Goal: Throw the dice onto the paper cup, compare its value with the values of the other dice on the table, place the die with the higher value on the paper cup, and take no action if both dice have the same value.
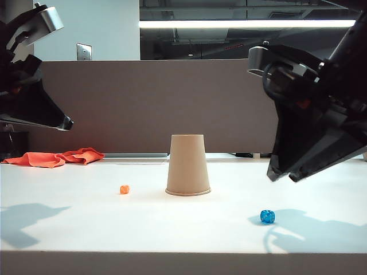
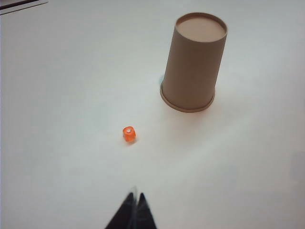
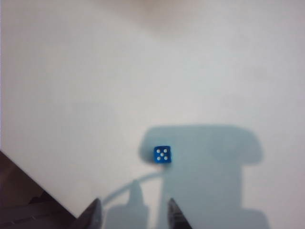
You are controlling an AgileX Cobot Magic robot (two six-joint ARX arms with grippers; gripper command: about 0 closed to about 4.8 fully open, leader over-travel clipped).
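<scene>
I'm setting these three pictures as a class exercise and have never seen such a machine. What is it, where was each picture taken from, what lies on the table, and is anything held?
It is a robot with two arms, each ending in a two-finger pincer. One camera faces the white table; the others sit on the wrists. An upside-down paper cup stands mid-table, an orange die to its left, a blue die showing five to its right, an orange cloth behind. The left pincer is shut and empty. The right pincer is open above the blue die, holding nothing.
</scene>
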